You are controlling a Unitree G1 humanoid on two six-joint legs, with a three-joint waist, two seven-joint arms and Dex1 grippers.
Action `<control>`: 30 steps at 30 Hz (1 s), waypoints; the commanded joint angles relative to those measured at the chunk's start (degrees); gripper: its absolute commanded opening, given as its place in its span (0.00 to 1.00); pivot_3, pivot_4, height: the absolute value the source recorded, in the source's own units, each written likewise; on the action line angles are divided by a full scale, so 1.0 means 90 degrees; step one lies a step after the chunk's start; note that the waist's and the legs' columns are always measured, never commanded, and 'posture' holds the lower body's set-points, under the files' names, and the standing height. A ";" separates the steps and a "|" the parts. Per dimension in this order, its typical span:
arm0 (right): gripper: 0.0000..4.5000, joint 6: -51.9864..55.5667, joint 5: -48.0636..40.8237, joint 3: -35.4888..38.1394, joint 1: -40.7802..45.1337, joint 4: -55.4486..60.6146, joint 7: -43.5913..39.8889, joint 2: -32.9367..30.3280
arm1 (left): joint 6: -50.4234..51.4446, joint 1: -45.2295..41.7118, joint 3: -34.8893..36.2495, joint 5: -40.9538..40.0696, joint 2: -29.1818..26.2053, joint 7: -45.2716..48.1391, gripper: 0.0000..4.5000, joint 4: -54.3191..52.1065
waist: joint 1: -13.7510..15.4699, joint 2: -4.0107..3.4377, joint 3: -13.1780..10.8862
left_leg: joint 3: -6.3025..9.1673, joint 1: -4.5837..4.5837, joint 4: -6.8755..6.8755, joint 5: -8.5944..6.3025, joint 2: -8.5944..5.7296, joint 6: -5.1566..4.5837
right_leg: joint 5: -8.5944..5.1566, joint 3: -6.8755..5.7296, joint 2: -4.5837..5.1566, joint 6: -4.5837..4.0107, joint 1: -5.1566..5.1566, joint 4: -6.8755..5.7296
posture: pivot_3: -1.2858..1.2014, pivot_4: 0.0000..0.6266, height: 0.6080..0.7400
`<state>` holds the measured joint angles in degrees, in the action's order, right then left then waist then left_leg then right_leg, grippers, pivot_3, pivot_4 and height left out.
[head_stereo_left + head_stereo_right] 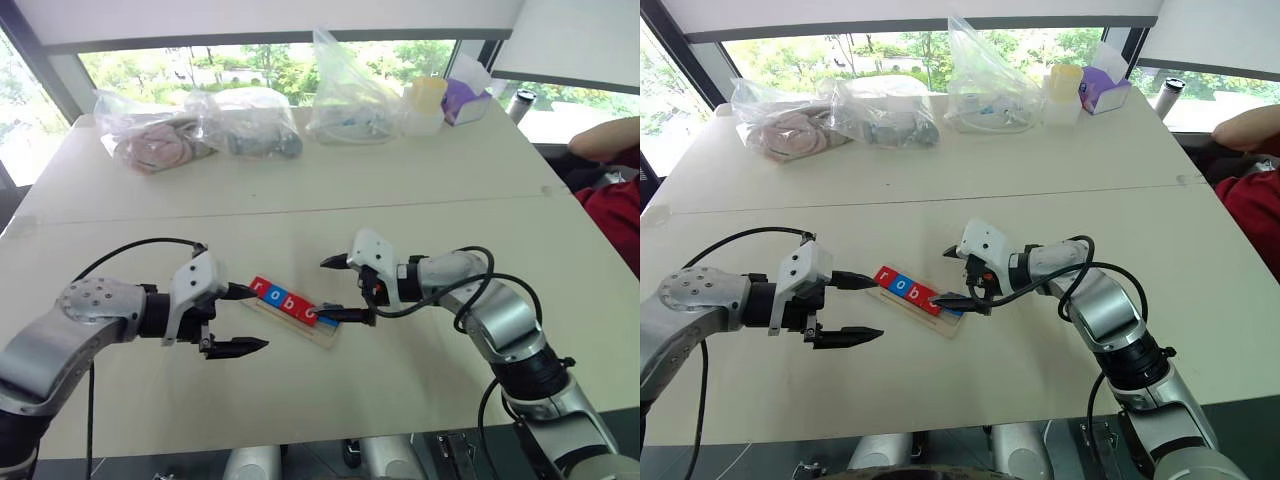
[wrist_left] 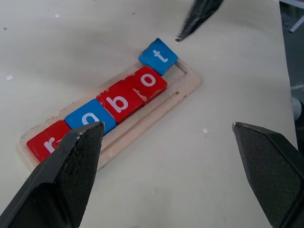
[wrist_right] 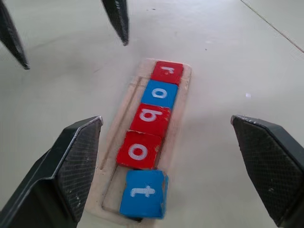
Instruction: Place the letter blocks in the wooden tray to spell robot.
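The wooden tray (image 3: 113,156) lies on the pale table between my two grippers. It holds the letter blocks in a row: red r (image 3: 167,73), blue o (image 3: 160,93), red b (image 3: 150,118), red o (image 3: 139,150). The blue t (image 3: 143,193) sits askew at the tray's end, partly over the rim. At the r end my left gripper (image 1: 260,317) stands open with nothing between its fingers. My right gripper (image 1: 322,287) is open and empty, raised just above the t end. One of its fingers (image 2: 197,16) pokes into the left wrist view beyond the t (image 2: 159,56).
Clear plastic bags (image 1: 190,130) with contents, a yellow-lidded container (image 1: 425,105) and a purple tissue box (image 1: 465,100) line the table's far side. A person's arm (image 1: 605,140) rests at the right edge. A seam (image 1: 300,212) crosses the table behind the tray.
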<state>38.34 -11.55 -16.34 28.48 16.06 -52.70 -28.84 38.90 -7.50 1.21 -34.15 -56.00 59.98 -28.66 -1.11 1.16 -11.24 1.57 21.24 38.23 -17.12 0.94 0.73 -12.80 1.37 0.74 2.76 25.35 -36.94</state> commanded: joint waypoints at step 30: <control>0.99 -0.0999 0.0496 0.0220 -0.0138 -0.0660 0.0533 -0.0015 | -0.0150 -0.0001 0.0043 0.0047 0.0090 -0.0011 1.00 -0.0082 | 0.0006 0.0000 0.0000 | 0.0000 0.0000 0.0000 0.0000 0.0000 0.0001 | 0.0002 0.0001 -0.0002 0.0002 0.0002 -0.0006 | 0.52 0.24 1.00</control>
<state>29.57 -5.99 -15.72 26.35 9.69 -48.21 -29.49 38.25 -7.12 1.08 -33.71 -55.47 59.75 -28.62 -1.05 1.17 -11.24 1.58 21.24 38.23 -17.12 0.94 0.74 -12.79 1.38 0.72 2.78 25.36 -36.99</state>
